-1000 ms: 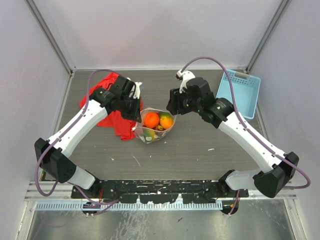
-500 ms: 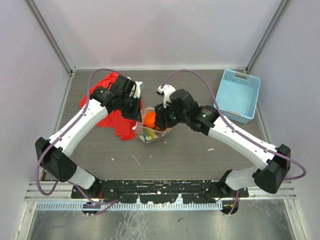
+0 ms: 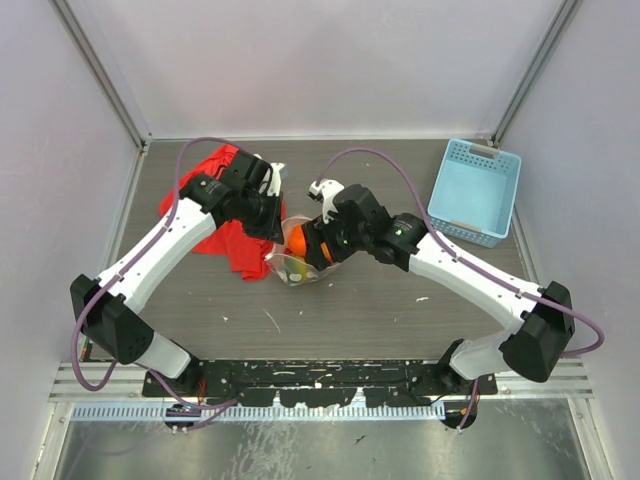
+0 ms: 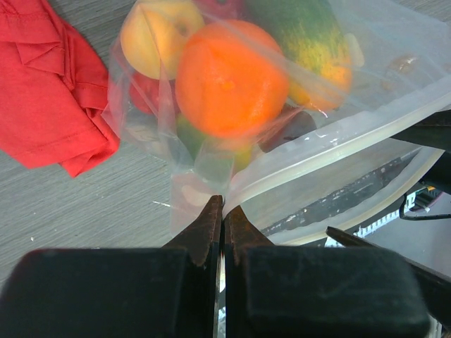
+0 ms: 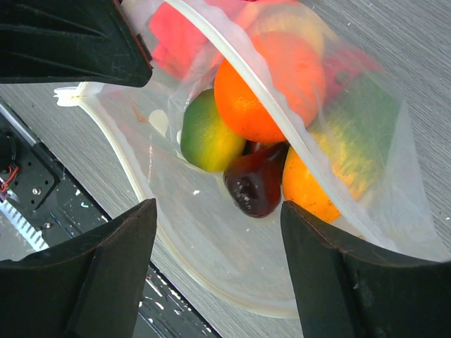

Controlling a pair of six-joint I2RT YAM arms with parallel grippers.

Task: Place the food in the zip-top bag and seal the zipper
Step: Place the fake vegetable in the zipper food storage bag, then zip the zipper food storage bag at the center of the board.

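Top view: right tool covers most of the zip-top bag. Only an orange fruit and, faintly, a yellow-green one show; the other food is hidden. Tips of left tool hidden beneath its own body.
Left wrist: orange fruit blurred. Green-yellow fruit cut off at 12 o'clock, red cloth cut at 9, zipper leaves frame at 3.
Right wrist: tool fingers cut at 6 o'clock.
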